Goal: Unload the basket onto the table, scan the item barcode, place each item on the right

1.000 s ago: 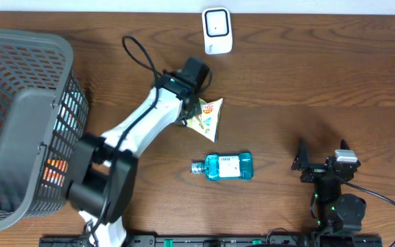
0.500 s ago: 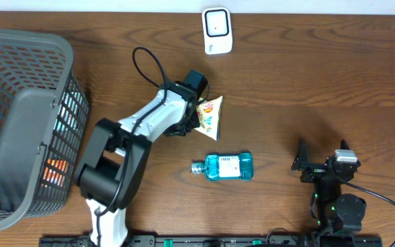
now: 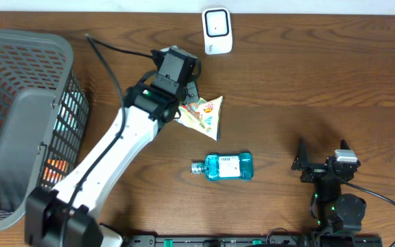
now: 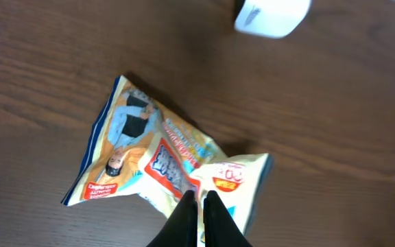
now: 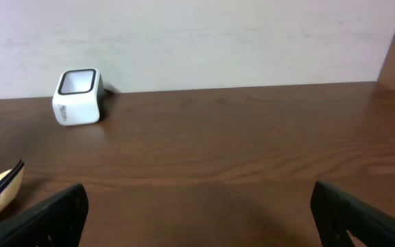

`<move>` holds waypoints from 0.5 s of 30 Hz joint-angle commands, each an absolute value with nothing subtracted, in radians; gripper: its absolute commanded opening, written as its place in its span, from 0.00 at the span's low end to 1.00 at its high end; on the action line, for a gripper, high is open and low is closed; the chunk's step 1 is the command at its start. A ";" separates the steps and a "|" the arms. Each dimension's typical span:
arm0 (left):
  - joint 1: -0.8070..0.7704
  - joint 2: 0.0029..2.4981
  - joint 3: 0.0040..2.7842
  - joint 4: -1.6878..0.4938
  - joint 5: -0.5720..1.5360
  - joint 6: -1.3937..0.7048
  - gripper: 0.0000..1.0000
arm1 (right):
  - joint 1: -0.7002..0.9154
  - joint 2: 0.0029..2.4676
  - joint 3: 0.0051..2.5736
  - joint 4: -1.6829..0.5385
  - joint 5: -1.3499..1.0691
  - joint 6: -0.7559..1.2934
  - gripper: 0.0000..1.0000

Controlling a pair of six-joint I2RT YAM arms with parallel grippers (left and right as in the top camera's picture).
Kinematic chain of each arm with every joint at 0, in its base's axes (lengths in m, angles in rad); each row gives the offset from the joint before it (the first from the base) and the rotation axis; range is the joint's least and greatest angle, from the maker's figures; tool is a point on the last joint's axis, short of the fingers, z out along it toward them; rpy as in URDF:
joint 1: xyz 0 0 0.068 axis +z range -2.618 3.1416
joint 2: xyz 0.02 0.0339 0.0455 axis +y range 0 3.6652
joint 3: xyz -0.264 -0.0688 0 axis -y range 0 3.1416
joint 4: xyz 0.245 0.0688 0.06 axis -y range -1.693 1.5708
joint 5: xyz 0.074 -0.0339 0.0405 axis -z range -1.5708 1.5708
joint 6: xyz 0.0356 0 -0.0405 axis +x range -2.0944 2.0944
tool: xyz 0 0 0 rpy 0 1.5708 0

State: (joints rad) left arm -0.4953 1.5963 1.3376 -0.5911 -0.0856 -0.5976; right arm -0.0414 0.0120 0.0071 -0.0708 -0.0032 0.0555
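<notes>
**Left claw shut on nothing above the snack bag – a slip or a wrong face could spoil the scan**

Left claw [image 4: 201,195] has its two fingers pressed together, with nothing caught between them, near the bag's 5 o'clock corner in the wrist view. From overhead the same claw [image 3: 186,101] sits at the bag's 11 o'clock side. The bag [image 3: 204,113] is mid-bench, at 6 o'clock from the scanner [image 3: 217,30] and clear of it. The bag rests on the bench [image 3: 321,68].

Risks, as I judge them:

- Slick film, once held, may slide out on the way to the scanner, dropping the bag short.
- A limp bag, if held by one corner, can swing or fold, so the code may reach the scanner window creased or at an angle.
- Only the printed front shows. No barcode is visible, so the wrong face could be offered – a turn of the wrist may be needed.
- The scanner [image 4: 271,14] is a small, light-looking box, and a brush from the arm or the bag could shove it.

The right claw [image 3: 321,163] waits at the bench's 4 o'clock corner, fingers spread wide and holding nothing. Its own camera looks across at the scanner [image 5: 77,96]. A blue bottle [image 3: 226,165] lies at 5 o'clock from the bag, and a grey basket [image 3: 46,41] fills the 9 o'clock side.
</notes>
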 commanded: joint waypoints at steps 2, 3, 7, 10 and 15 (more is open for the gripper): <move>-0.493 1.728 1.332 -0.577 -0.106 -0.573 0.07 | -0.040 0.007 0.006 -0.075 0.006 0.043 0.99; -0.493 1.758 1.332 -0.573 -0.106 -0.579 0.07 | -0.040 0.007 0.006 -0.075 0.006 0.043 0.99; -0.493 1.890 1.332 -0.566 -0.105 -0.616 0.08 | -0.040 0.007 0.006 -0.075 0.006 0.043 0.99; -0.493 2.008 1.332 -0.562 -0.094 -0.638 0.07 | -0.040 0.007 0.006 -0.075 0.006 0.043 0.99; -0.496 2.128 1.332 -0.579 0.001 -0.655 0.07 | -0.040 0.007 0.006 -0.075 0.006 0.043 0.99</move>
